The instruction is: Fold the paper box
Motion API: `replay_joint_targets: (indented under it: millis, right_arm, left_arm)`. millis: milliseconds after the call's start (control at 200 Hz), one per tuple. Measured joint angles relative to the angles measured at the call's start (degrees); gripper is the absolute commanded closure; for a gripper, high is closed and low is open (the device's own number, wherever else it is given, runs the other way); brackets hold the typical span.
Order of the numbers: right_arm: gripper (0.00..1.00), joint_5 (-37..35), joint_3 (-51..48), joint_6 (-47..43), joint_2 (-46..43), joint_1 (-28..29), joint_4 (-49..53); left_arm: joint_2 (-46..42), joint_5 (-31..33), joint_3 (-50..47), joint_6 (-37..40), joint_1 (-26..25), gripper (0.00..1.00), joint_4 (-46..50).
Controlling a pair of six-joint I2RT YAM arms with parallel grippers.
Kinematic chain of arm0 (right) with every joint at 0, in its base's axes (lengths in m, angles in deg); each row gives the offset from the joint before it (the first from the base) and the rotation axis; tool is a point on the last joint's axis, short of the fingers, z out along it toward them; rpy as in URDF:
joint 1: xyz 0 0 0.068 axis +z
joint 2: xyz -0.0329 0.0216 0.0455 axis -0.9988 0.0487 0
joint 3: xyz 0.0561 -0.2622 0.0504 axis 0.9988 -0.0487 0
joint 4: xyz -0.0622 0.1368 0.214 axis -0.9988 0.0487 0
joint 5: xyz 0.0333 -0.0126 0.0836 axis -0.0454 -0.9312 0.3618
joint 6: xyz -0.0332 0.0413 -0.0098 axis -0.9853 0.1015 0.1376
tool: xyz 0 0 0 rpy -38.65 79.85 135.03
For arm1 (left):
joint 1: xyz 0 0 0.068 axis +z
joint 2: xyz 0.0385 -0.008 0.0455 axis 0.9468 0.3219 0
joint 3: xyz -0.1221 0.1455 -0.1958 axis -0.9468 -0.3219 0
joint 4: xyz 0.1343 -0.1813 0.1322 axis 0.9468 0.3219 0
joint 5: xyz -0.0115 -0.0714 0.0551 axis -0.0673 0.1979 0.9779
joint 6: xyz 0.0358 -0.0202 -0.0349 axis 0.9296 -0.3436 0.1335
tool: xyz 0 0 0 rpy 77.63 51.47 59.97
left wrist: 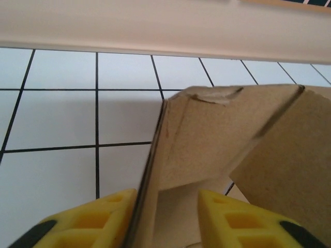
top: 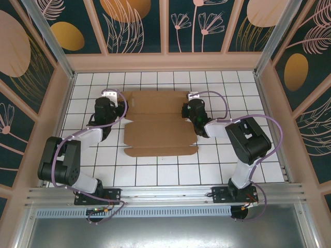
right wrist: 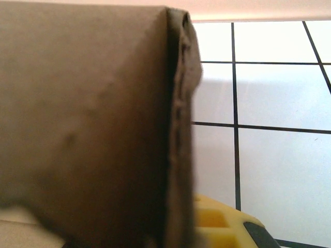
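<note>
Since the paper box (top: 160, 124) is thin, plain brown cardboard lying on the tiled table (top: 155, 173) between the arms, it probably handles light, stiff across its panels, yielding along its creases and easily crushed at corners. Its raised side flaps look the best holds. The left gripper (left wrist: 165, 201) stands spread astride one flap, and the right gripper (top: 192, 97) is pressed together on the opposite flap. No print or label is readable.

black-and-white arms (top: 62, 160), lilac cables (top: 213, 92), yellow fingers (left wrist: 243, 217)
</note>
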Motion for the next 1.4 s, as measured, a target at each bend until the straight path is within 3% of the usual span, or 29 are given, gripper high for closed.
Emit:
replay_joint_targets:
  millis: [230,490,656,761,901,1051,1161,1401]
  right_arm:
    - [1.00,-0.3,0.2,0.0,0.0,-0.1,0.4]
    - [1.00,0.6,0.2,0.0,0.0,-1.5,0.4]
    - [1.00,0.6,0.2,0.0,0.0,-1.6,0.3]
    - [1.00,0.7,0.0,0.0,0.0,-1.6,0.2]
    - [1.00,0.7,-0.4,-0.1,0.0,-1.6,-0.6]
    - [1.00,0.7,-0.5,-0.1,0.0,-1.6,-0.7]
    - [1.00,0.7,-0.5,-0.1,0.0,-1.5,-0.7]
    - [1.00,0.7,-0.3,0.0,0.0,-1.5,-0.6]
  left_arm:
    - [-0.6,-0.1,0.0,-2.1,-0.1,0.55,0.3]
    - [-10.6,4.1,-0.9,-2.1,-0.2,0.53,1.5]
    - [-14.6,5.7,-0.9,-2.6,0.0,0.38,1.5]
    - [-16.0,8.4,-0.9,-3.1,1.1,0.34,1.4]
    - [-14.4,13.6,1.4,-3.9,5.9,0.35,1.9]
    - [-4.7,15.8,11.3,-5.2,11.0,0.42,6.3]
    - [0.9,13.6,14.0,-5.8,11.5,0.45,7.5]
    - [2.5,1.7,6.2,-11.2,11.4,0.50,6.3]
